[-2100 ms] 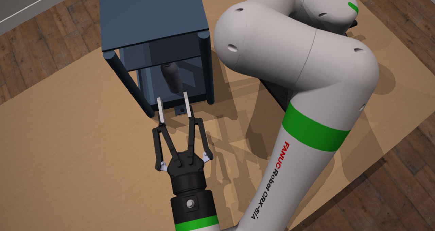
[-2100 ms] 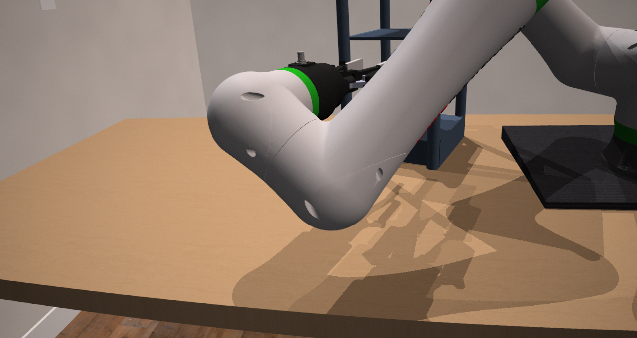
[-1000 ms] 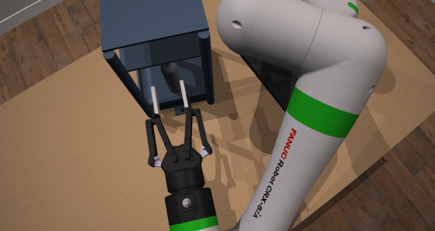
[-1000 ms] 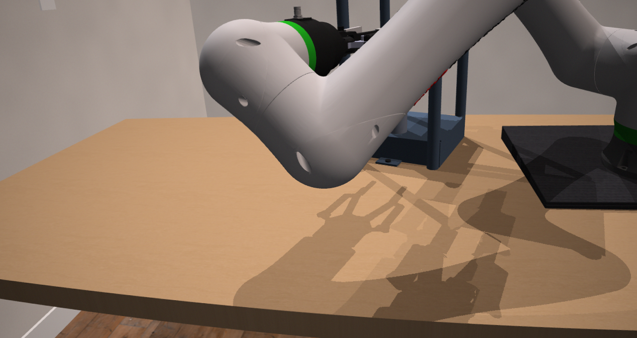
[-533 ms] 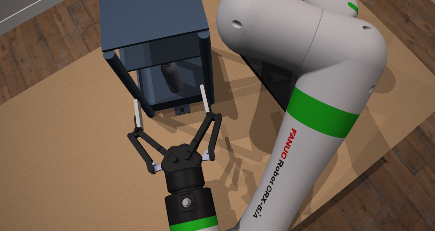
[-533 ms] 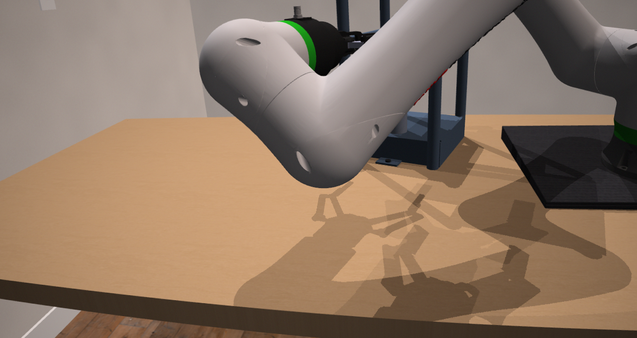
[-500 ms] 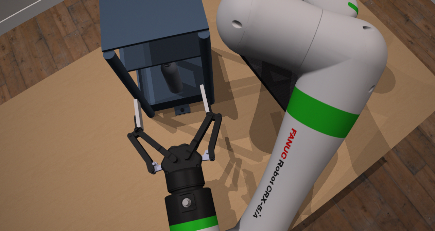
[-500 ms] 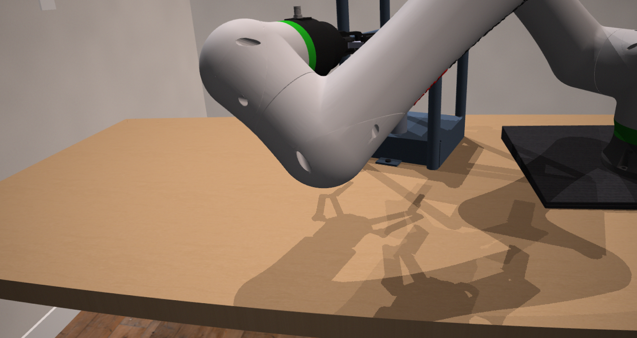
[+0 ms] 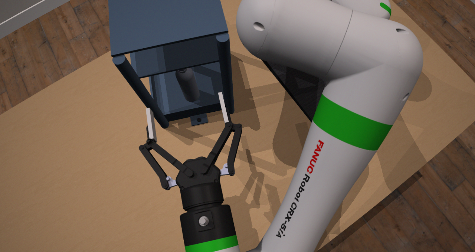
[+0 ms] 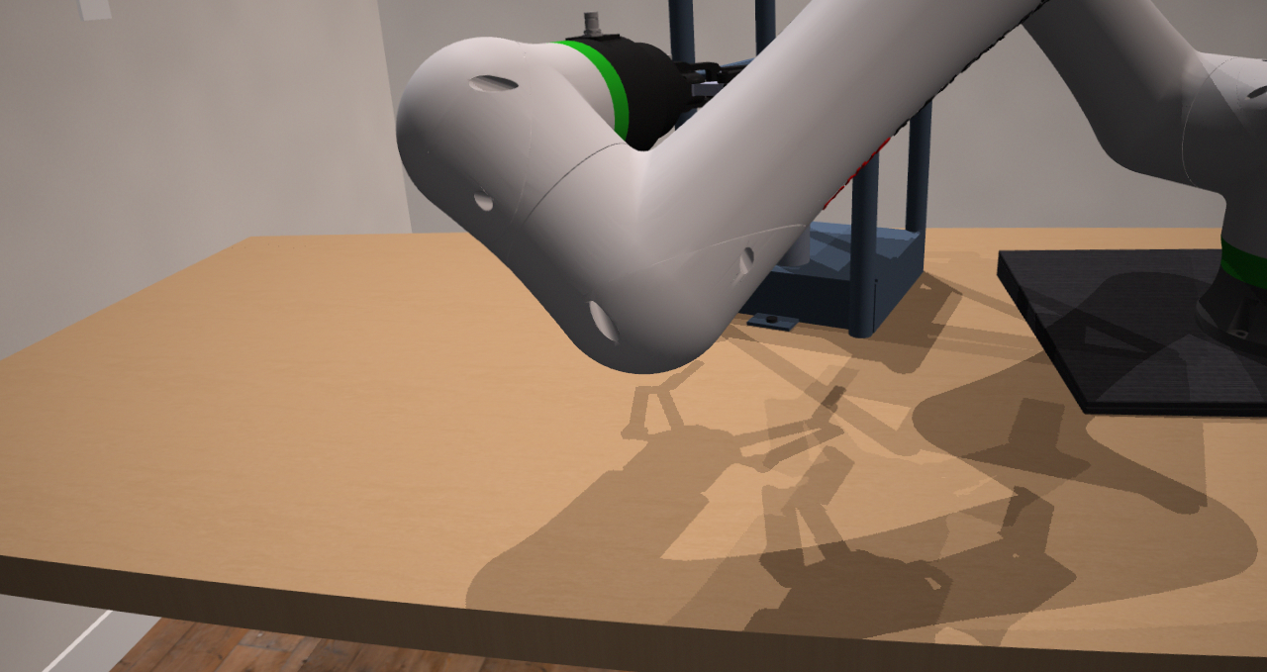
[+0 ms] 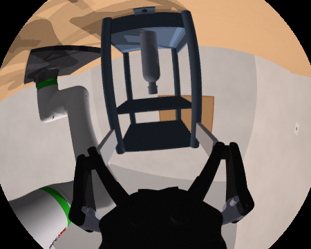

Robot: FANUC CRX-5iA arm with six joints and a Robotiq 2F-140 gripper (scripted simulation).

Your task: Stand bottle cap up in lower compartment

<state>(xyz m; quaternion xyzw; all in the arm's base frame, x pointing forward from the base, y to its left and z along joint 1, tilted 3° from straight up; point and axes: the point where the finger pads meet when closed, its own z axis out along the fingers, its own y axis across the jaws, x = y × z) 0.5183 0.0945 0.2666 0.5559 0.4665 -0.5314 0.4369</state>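
The grey bottle (image 9: 188,84) (image 11: 149,60) stands cap up on the floor of the lower compartment of the dark blue shelving unit (image 9: 166,14) (image 10: 863,251) (image 11: 107,74), about midway across it, clear of the posts. My gripper (image 9: 184,101) (image 11: 155,133) is open wide and empty. It points level at the unit's front, with its fingertips near the two front posts, short of the bottle and not touching it. In the exterior view the arm hides most of the gripper and the bottle.
The unit stands on the wooden table (image 9: 66,167) (image 10: 265,357), with a small mounting tab (image 9: 198,119) at its front. The robot's dark base plate (image 10: 1107,314) (image 9: 292,81) lies to the right. The arm's elbow (image 10: 620,251) is raised high over the table.
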